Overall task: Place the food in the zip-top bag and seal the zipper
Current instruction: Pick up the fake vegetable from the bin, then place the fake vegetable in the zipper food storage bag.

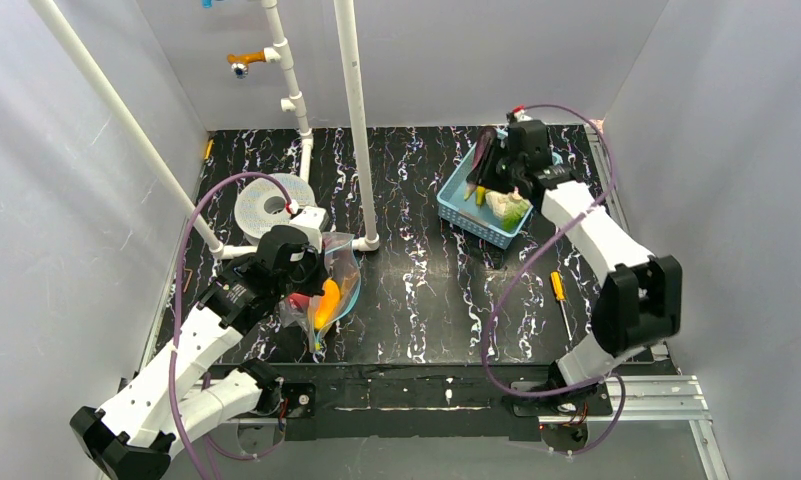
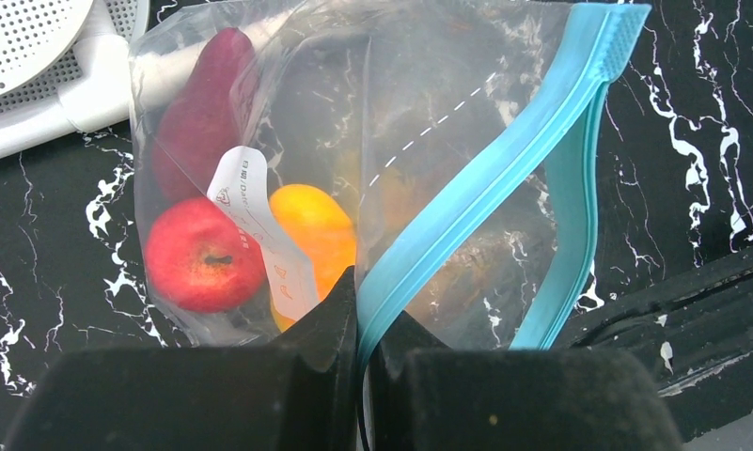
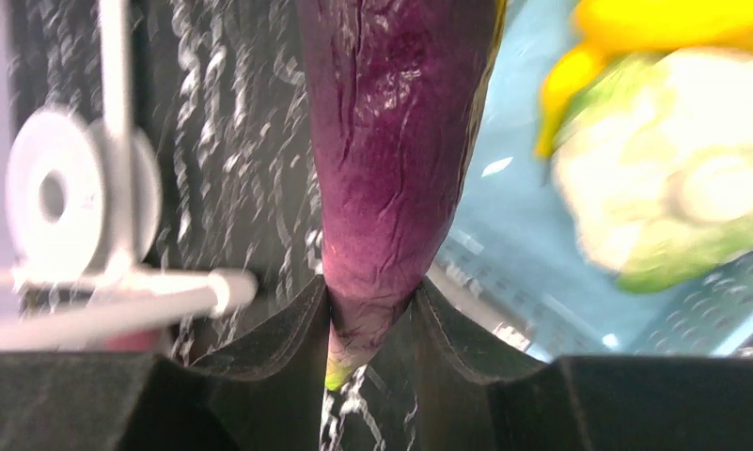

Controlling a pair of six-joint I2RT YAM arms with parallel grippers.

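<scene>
Jaws: we found the left gripper [image 2: 361, 315] clamped on the zipper [image 2: 485, 178], and the right gripper [image 3: 372, 301] clamped on a purple piece [image 3: 382, 141] by the basket [image 1: 463, 212], upper right of the top view.
Bag: the zip-top bag [image 2: 429, 85] lay lower left there, its mouth unsealed.
Done: the red apple [image 2: 203, 256], orange-yellow piece [image 2: 316, 225] and magenta piece [image 2: 198, 113] were inside.
Left: we judged the purple piece, a pale green-white piece [image 3: 673, 197] and sealing remained.
</scene>
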